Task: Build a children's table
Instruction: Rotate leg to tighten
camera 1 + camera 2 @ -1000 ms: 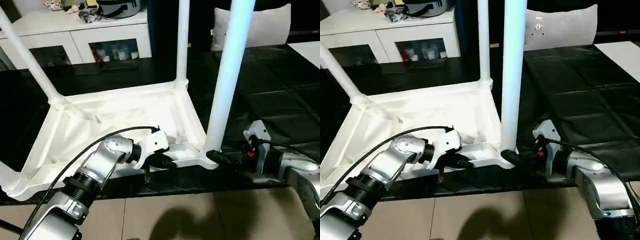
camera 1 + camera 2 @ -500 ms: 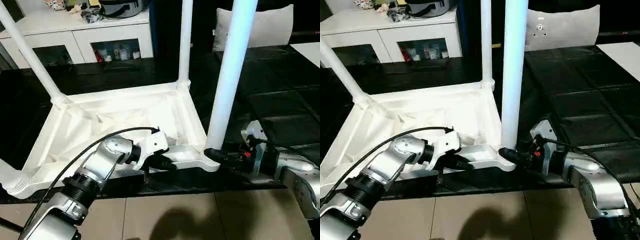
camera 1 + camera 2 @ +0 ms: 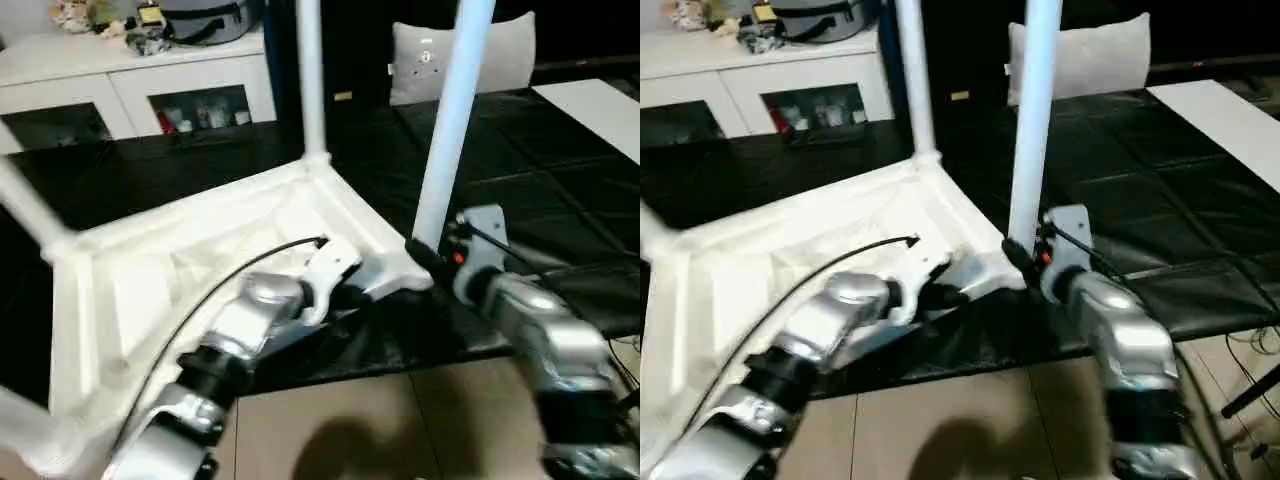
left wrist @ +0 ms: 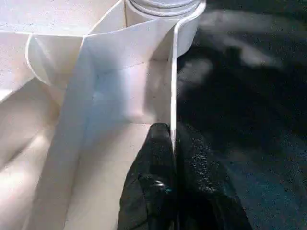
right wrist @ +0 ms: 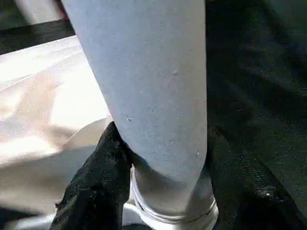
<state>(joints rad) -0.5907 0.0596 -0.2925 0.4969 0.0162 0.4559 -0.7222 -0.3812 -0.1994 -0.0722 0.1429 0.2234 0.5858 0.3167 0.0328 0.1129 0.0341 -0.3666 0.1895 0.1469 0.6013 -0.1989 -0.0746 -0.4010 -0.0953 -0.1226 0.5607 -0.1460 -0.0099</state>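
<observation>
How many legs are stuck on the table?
4 show: one leg at the near corner between the right gripper's jaws, one at the far corner, one at the far left, one at the bottom-left corner.

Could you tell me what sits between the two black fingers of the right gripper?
The round white plastic table leg, just above its socket: in the right wrist view one black finger lies against each side of it.
</observation>
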